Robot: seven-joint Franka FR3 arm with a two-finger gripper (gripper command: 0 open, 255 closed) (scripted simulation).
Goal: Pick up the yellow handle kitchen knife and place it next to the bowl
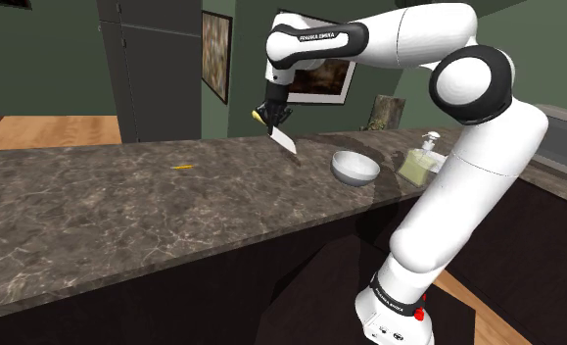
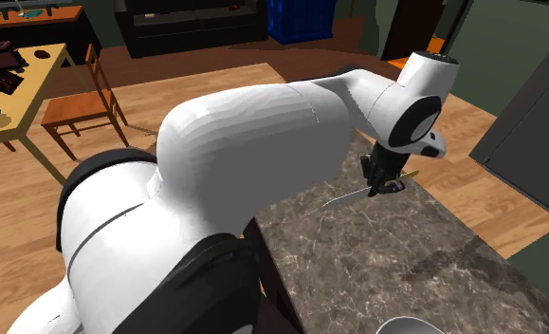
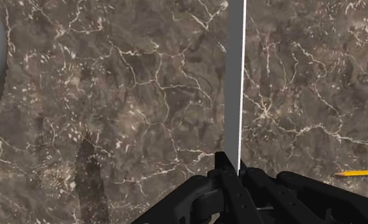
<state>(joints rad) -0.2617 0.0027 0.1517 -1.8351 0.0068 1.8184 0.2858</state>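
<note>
Gripper [image 3: 234, 168] clamps the knife [image 3: 236, 76] by its handle, blade pointing down from it over the counter [image 1: 124, 206]; carry step, so next probably shift sideways to the nearby bowl [image 1: 354, 169] and lower alongside.

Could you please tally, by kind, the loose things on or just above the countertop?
knife, clasped in the gripper: 1
bowl: 1
soap dispenser: 1
yellow pencil: 1
mottled upright object at the far edge, kind unclear: 1
Total: 5
</note>
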